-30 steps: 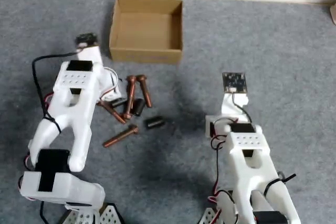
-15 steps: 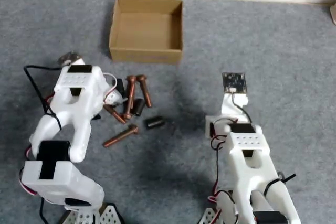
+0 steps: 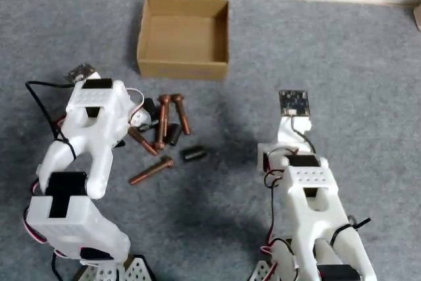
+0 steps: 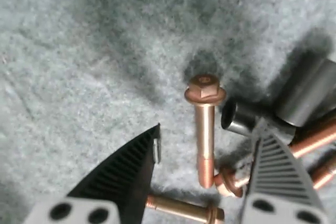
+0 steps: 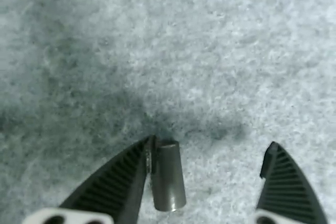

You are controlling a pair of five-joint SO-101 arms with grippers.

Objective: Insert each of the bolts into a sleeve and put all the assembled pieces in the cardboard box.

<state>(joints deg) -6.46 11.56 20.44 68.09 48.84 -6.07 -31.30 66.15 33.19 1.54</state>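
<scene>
The left pincer [image 4: 209,128] hangs with its jaws apart over the heap on the table [image 3: 368,64]. One bolt [image 4: 205,109] lies lengthwise in the gap, likely lined up for a grab. A sleeve [image 4: 245,119] lies just beside that bolt and other bolts [image 4: 184,209] crowd its tip, so a closing finger could catch them. The right pincer [image 5: 210,144], also spread, has a second sleeve [image 5: 169,176] just beside one finger, probably its pick. The box [image 3: 182,69] stands empty beyond the heap.
</scene>
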